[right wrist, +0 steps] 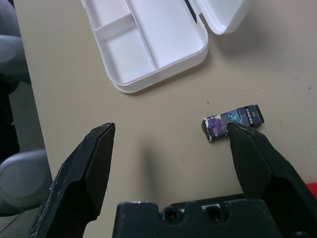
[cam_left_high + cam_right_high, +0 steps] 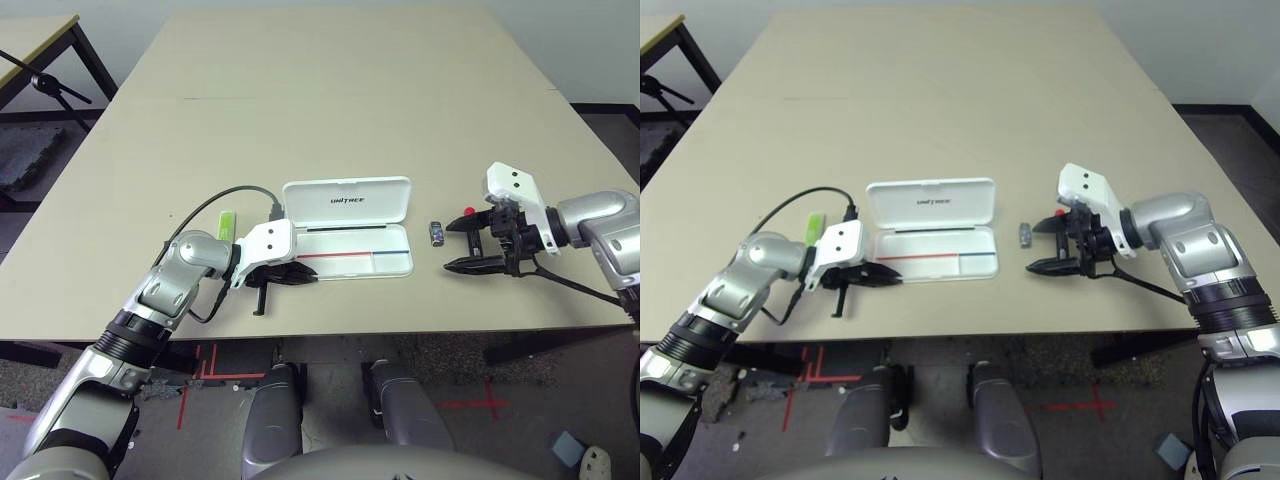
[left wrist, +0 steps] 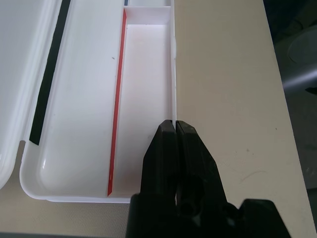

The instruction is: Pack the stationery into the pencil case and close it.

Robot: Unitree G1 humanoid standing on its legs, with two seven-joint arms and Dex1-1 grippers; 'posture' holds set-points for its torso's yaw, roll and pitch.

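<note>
Two pincers: left clenched, right released; the small dark piece, probably light, wants pinching mid-sides near the bench's front edge

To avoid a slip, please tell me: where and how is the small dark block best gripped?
Probably the block's middle, from above, one finger on the side facing the case, one opposite: it lies flat, its long sides facing those ways.
</note>
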